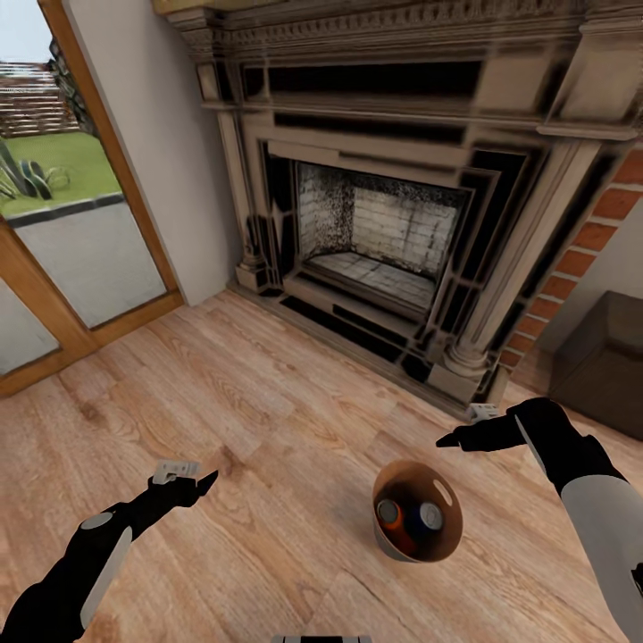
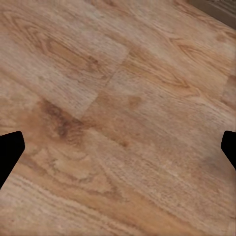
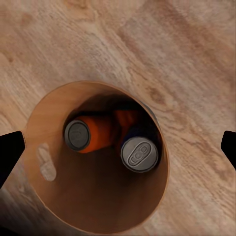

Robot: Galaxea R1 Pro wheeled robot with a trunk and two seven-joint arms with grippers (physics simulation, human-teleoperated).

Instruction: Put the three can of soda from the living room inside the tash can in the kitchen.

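The tash can [image 1: 444,530] stands on the light wood floor of the living room, in front of the fireplace. It is a round bin with a brown inner wall [image 3: 88,196]. Inside it lie an orange can of soda [image 3: 81,134], a dark blue one [image 3: 140,154] with its silver top up, and part of a second orange one [image 3: 129,120] behind them. My right gripper [image 1: 451,439] hangs open just above and beyond the bin, its fingertips [image 3: 10,152] wide apart around the mouth. My left gripper [image 1: 201,484] is open over bare floor [image 2: 118,123], well left of the bin.
The ornate dark fireplace [image 1: 384,232] fills the wall ahead, with red brick [image 1: 580,259] to its right. A dark box [image 1: 607,357] sits at the right edge. Wood-framed glass doors [image 1: 80,259] stand at the left. Open plank floor lies between.
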